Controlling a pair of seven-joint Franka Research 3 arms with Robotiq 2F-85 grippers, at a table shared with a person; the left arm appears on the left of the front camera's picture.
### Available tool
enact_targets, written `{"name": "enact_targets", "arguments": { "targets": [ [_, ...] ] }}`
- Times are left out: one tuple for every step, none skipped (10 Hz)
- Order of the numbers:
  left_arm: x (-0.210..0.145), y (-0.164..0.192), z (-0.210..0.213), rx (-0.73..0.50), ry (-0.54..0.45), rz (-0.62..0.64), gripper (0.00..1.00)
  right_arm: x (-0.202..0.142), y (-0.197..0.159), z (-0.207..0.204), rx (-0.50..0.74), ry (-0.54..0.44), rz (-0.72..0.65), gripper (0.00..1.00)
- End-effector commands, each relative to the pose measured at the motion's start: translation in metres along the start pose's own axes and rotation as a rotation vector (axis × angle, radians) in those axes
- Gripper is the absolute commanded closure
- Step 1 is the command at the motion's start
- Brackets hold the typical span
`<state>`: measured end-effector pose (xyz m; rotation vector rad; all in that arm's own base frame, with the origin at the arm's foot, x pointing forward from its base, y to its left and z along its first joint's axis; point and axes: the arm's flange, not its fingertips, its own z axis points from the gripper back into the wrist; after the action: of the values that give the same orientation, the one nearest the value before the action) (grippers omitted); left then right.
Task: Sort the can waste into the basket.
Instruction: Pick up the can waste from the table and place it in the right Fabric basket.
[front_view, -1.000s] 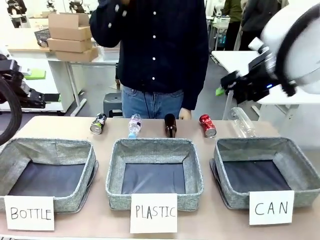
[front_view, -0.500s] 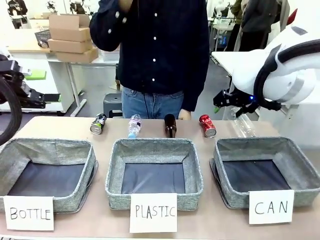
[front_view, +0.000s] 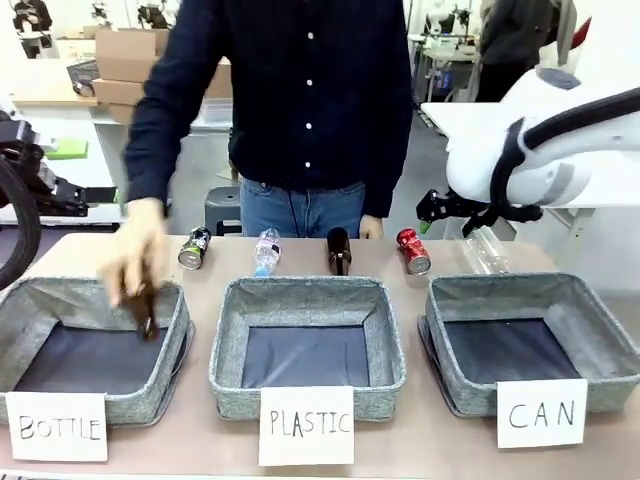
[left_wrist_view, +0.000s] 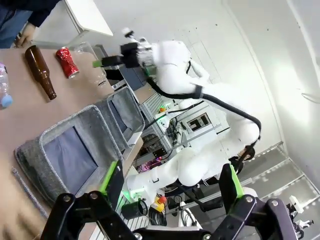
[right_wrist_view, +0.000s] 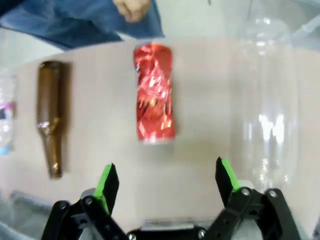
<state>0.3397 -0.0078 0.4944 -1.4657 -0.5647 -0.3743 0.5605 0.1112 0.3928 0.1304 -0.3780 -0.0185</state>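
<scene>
Right of centre, back row: red can lies on its side on the table, between a brown bottle and a clear bottle.
Same can, wrist view: upper middle of the frame, long axis running away from the camera, apart from both neighbours.
Black can: left of centre in the back row, also on its side.
Basket: lower right of the front view, CAN card on its front wall, nothing inside.
Right gripper: jaws spread wide, nothing held, above the table just short of the red can.
Left gripper: bottom of its own frame, jaws apart, holding nothing, up off the table.
Person's hand: blurred, over the BOTTLE bin at lower left, holding something dark.
Handling guess: can looks thin, light and already dented; will roll and crush easily.
Where to grip: across the round body at mid-length, gently, not the ends.
Risk: nudging the clear bottle beside it.
</scene>
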Motion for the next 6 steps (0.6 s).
{"name": "enact_targets", "arguments": {
  "targets": [
    [0.000, -0.002, -0.002, -0.020, -0.011, -0.025, 0.00, 0.059, 0.024, -0.045, -0.054, 0.091, -0.002, 0.00],
    [0.000, -0.002, -0.002, -0.020, -0.011, -0.025, 0.00, 0.068, 0.027, -0.065, -0.070, 0.124, 0.001, 0.00],
    [0.000, -0.002, -0.002, -0.020, -0.011, -0.025, 0.00, 0.072, 0.033, -0.081, -0.064, 0.148, 0.032, 0.00],
    [0.000, -0.002, -0.002, -0.020, -0.011, -0.025, 0.00, 0.075, 0.038, -0.096, -0.095, 0.172, 0.033, 0.00],
    [0.000, -0.002, -0.002, -0.020, -0.011, -0.025, 0.00, 0.077, 0.042, -0.108, -0.115, 0.192, 0.033, 0.00],
    [0.000, -0.002, -0.002, -0.020, -0.011, -0.025, 0.00, 0.078, 0.041, -0.113, -0.123, 0.203, 0.024, 0.00]
  ]
}}
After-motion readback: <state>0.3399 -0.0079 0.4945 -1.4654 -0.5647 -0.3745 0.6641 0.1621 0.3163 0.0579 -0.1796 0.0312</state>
